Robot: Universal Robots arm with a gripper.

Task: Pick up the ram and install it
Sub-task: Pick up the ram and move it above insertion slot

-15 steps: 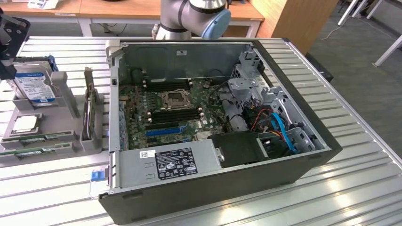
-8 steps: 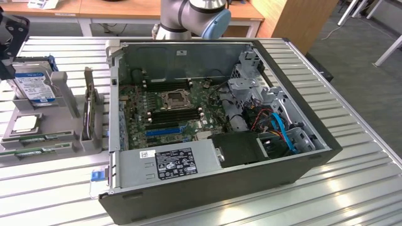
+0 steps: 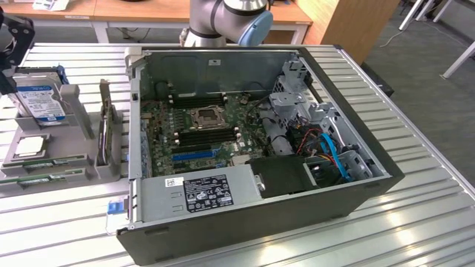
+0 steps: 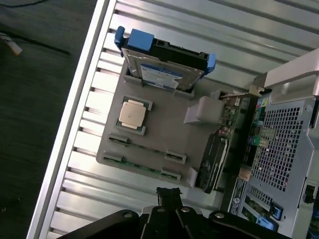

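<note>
Two ram sticks, thin green boards, lie side by side in the front slots of a grey holder tray (image 3: 74,119). In the exterior view they are ram (image 3: 46,163) and ram (image 3: 37,179); in the wrist view ram (image 4: 145,148) and ram (image 4: 140,167). My gripper (image 4: 167,198) hangs high over the tray, short of the sticks, shut with nothing between its fingers. In the exterior view the gripper (image 3: 8,83) is at the far left edge. The black memory slots (image 3: 208,136) sit on the motherboard inside the open computer case (image 3: 356,139).
The tray also holds a blue-framed hard drive (image 4: 164,67), a square silver processor (image 4: 132,113) and a dark card standing on edge (image 4: 212,162). The case wall (image 3: 133,111) rises right beside the tray. The slatted metal table's edge (image 4: 75,124) runs close to the tray.
</note>
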